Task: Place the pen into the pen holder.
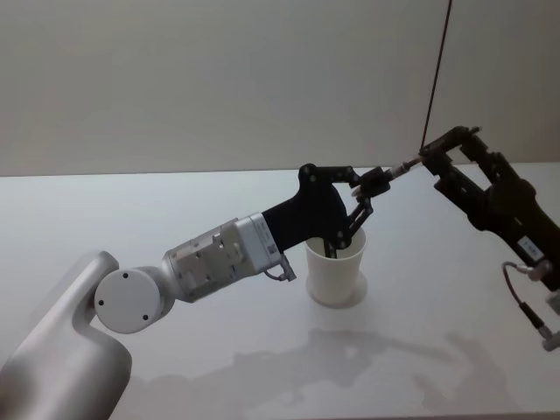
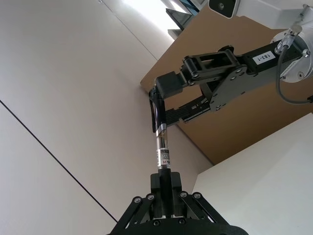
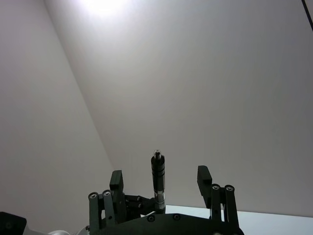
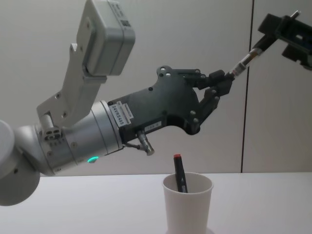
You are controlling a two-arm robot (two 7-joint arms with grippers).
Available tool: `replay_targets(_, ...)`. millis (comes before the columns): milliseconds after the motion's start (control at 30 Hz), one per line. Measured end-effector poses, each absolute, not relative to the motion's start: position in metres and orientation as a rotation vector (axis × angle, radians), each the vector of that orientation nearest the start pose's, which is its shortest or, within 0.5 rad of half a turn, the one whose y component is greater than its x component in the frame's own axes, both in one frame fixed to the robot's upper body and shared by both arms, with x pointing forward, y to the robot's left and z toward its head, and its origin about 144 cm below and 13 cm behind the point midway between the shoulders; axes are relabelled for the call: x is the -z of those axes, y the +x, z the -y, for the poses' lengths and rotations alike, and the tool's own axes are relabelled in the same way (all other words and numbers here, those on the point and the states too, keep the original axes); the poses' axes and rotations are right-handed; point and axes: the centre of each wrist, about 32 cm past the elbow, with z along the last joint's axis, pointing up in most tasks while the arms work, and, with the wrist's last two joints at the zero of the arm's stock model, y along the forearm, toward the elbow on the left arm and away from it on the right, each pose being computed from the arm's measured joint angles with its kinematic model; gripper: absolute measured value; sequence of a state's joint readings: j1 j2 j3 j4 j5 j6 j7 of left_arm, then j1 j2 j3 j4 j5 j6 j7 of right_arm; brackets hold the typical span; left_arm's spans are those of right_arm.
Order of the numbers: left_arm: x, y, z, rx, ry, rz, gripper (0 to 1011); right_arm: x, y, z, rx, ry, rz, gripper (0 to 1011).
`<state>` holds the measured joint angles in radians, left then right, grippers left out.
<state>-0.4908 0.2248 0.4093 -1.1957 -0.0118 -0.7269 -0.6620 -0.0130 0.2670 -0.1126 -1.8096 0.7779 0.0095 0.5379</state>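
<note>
The one marking I can nearly read is a small white sticker on the black link of the right arm, seen in my left wrist feed. It looks like "183-1", though I am unsure of the first character. The pen carries a band of fine print that I cannot make out. In the chest feed, a white label on the left arm has lines of type too small to read.

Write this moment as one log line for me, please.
left gripper: shut on pen | right gripper: open around pen's other end | pen holder: upright, red-capped pen inside
</note>
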Motion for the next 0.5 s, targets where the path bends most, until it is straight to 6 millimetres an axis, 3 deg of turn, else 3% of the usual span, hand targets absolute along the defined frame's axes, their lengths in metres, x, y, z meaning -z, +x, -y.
replay_targets(267,-1.1978,0.5763,-0.2006,-0.461,-0.123,0.81,126,-1.2142,0.4491,0.2442,0.79,0.544,-0.165,812)
replay_targets(500,-1.1977,0.5763,-0.2006,-0.461,-0.123,0.81,126,-1.2151,0.45,0.2408,0.79,0.552,-0.172,599)
